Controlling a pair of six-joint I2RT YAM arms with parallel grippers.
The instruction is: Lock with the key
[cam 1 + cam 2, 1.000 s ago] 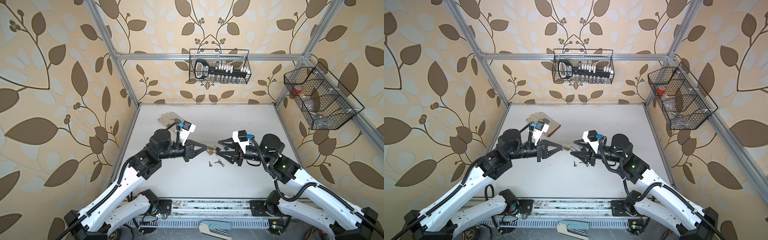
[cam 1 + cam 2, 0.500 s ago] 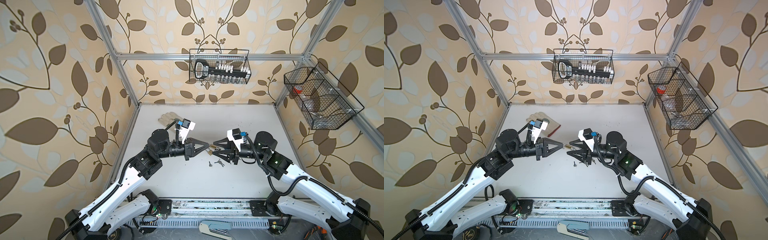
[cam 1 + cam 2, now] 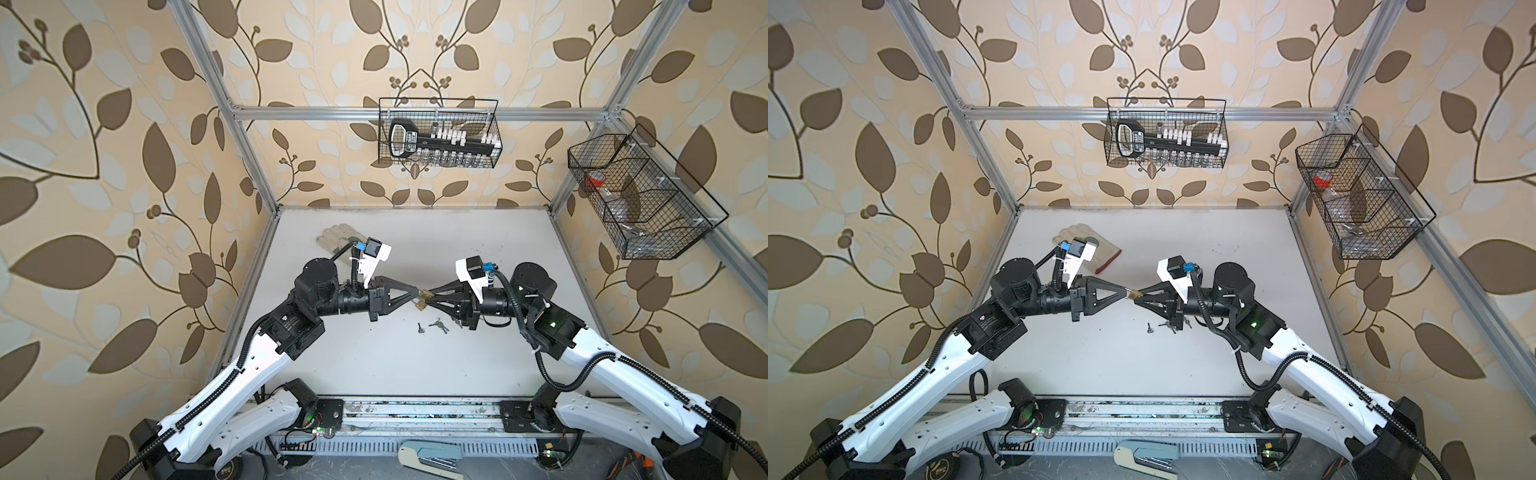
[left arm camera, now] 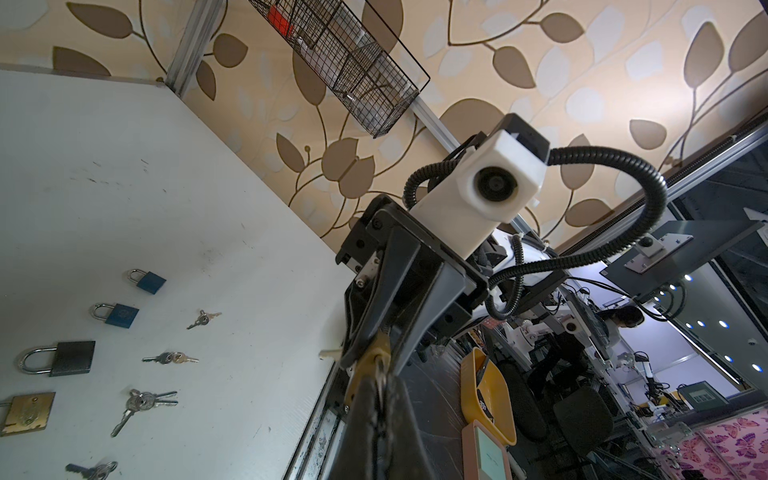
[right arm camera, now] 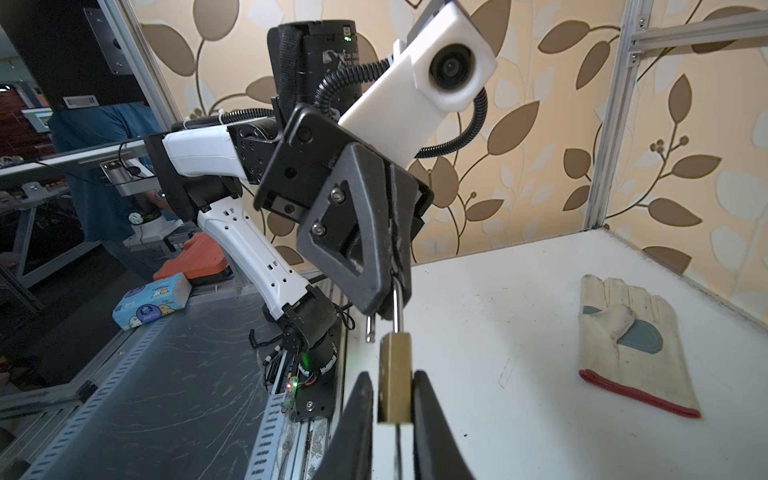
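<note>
A small brass padlock hangs above the table's middle between both grippers. My left gripper is shut on its steel shackle. My right gripper is shut on the padlock's brass body, one finger on each flat side. In the left wrist view the padlock shows just past my left gripper. Several keys lie loose on the table below; neither gripper holds one.
More padlocks lie on the table in the left wrist view: two blue, one black, one brass. A work glove lies at the back left. Wire baskets hang on the back and right walls.
My right gripper has reached left to the hanging padlock and closed on its body. My left gripper has kept its hold on the shackle, shifting slightly right.
</note>
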